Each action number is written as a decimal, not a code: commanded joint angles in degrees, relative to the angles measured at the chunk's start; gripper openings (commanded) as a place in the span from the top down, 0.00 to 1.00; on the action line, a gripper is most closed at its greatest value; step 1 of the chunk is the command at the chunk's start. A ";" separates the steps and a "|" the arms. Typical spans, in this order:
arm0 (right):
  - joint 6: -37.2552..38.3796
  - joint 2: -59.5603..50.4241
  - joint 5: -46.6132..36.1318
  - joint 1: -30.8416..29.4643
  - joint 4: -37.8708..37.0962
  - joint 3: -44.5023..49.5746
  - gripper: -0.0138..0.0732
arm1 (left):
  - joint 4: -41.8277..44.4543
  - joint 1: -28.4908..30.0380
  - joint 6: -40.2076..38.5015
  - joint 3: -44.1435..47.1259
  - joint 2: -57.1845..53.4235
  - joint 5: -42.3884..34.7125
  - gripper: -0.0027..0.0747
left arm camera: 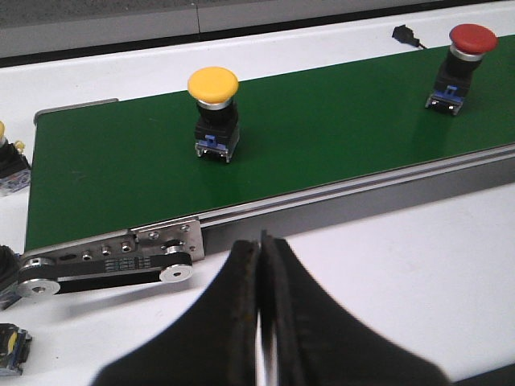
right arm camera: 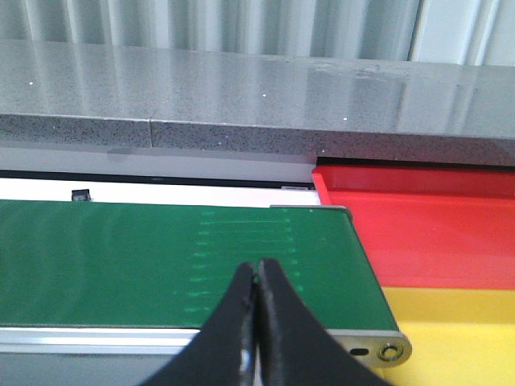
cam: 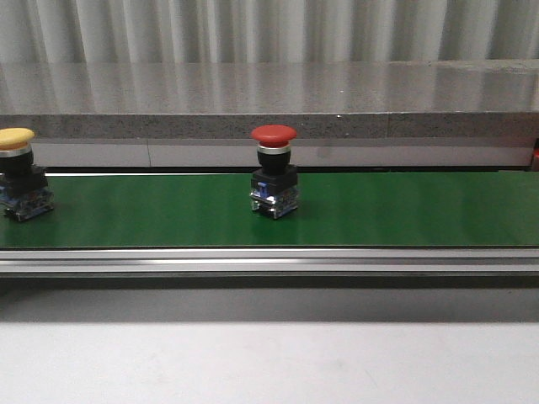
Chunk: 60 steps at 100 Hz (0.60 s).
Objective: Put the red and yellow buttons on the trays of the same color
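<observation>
A: Left hand [left arm camera: 259, 265] pressed together, empty, parked over the white surface [left arm camera: 418, 241] just off the near rail of the green belt [left arm camera: 121, 169]. Probably waiting there since nothing was within reach for a grab yet.

B: Right hand [right arm camera: 256, 281] same deal: pressed together, holding nothing, hung over the belt's far end, near the red tray [right arm camera: 418, 217] and yellow tray [right arm camera: 459, 330]. Trays sat right past the belt end, touching or nearly; red farther back, yellow nearer. Likely staged for drop-off.

A: Yellow button [left arm camera: 213, 108] stood on the belt, near its left end, well apart from the left hand. Cut off at the left edge in the front view.

B: Red button [cam: 274, 168] stood around mid-belt in the front view, well apart from the yellow one. Not in the right wrist view at all.

A: Both upright: long axis vertical, mushroom cap up, black body with the blue-and-clear contact block down on the belt. No tilt seen.

B: Neither on a tray yet. Top-down pinch on the black body below the cap judged the likely approach.

A: Extra parts at the left edge of the left wrist view, off the belt; too cropped to name.
</observation>
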 commanded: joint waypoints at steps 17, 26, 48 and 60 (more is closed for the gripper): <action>-0.01 -0.04 5.28 -0.17 -0.70 -8.00 0.92 | -1.41 -0.47 0.13 -1.43 0.52 -3.49 0.99; -0.01 3.04 13.40 -0.17 -0.70 -13.43 0.92 | -1.41 -0.47 0.13 -1.43 0.52 -3.49 0.99; -0.01 13.52 23.51 -0.17 2.33 -25.82 0.92 | -1.41 -0.47 0.13 -1.43 0.52 -3.49 0.99; -0.07 19.95 27.21 -0.17 3.60 -32.09 0.92 | -1.41 -0.47 0.13 -1.43 0.52 -3.49 0.99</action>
